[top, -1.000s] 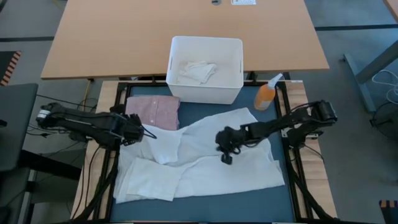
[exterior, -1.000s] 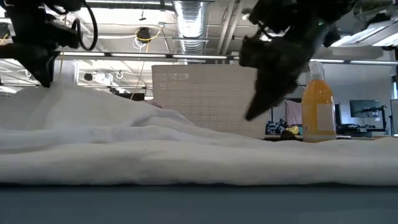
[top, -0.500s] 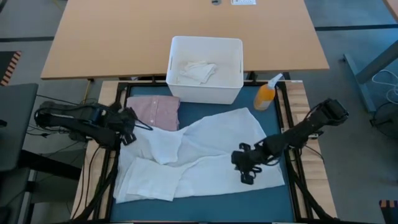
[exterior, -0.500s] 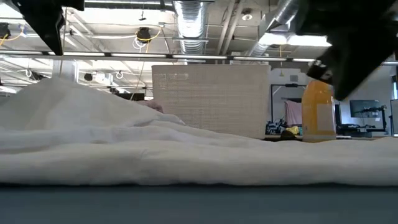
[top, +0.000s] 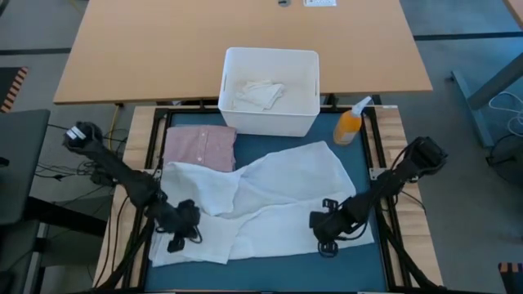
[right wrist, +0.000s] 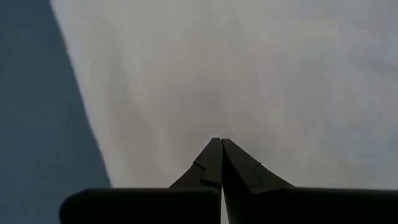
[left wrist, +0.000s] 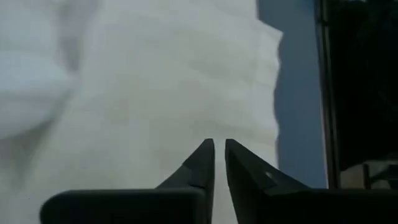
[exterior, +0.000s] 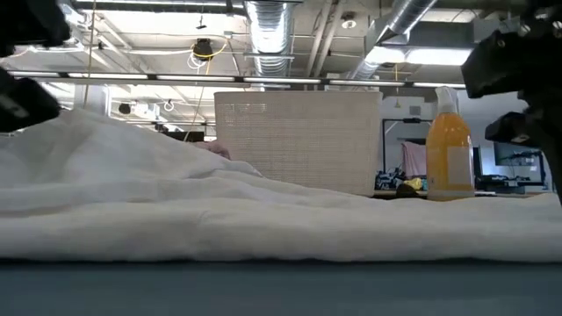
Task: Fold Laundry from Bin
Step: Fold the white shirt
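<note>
Spread across the teal-blue table mat [top: 372, 265]: a long white cloth garment [top: 270, 204], rumpled, with a fold near its middle. Beside its far left corner, a folded dusty pink buttoned shirt [top: 201, 147], partly overlapped by the white cloth. Beyond the mat, a white rectangular plastic bin [top: 270, 90] holding one crumpled white cloth piece [top: 259, 93]; just right of the bin, an orange spray bottle [top: 350, 122].

Left gripper [top: 181, 233] low over the near left part of the white garment — fingers nearly together, a narrow slit between the tips, nothing visibly pinched. Right gripper [top: 328, 238] down at the garment's near right edge — fingers [right wrist: 239, 169] pressed closed, tips against the cloth; cannot tell whether any fabric is caught.
</note>
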{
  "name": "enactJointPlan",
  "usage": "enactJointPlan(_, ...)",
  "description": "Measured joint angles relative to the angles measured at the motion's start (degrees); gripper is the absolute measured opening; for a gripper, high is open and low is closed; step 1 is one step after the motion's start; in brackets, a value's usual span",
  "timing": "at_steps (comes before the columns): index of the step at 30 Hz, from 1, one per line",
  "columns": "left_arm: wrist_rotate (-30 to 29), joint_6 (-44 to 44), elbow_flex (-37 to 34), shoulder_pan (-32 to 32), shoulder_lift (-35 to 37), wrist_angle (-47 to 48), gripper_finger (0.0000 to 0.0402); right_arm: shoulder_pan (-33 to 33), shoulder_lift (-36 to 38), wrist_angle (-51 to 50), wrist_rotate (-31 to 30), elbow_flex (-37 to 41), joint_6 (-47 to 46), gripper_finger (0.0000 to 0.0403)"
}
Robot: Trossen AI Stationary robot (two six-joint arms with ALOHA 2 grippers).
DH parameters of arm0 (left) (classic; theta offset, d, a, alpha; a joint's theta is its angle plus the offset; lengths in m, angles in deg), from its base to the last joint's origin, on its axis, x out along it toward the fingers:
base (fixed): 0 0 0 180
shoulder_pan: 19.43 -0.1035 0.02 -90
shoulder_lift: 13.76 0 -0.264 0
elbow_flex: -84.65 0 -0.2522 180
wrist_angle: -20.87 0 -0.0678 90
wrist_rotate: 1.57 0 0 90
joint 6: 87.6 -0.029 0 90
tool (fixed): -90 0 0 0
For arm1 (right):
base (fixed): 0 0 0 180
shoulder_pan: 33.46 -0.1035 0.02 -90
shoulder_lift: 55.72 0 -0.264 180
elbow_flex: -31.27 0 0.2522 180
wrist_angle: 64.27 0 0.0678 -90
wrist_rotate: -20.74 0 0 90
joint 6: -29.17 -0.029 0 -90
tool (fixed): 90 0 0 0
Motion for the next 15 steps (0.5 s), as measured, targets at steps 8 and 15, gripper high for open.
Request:
enactJointPlan(8, -4.1, 9.6, -1.2, 5.3, -11.9, -2.4, 0.0002, -1.1, -4.7, 0.3, -0.9, -0.3, -7.0, 0.0021)
enactJointPlan(15, 5.4, 11.9, -0.1, 6.3, -22.9, -14.0, 0.0, -6.1, -5.8, 7.4, 2.1, -0.2, -18.8, 0.0021)
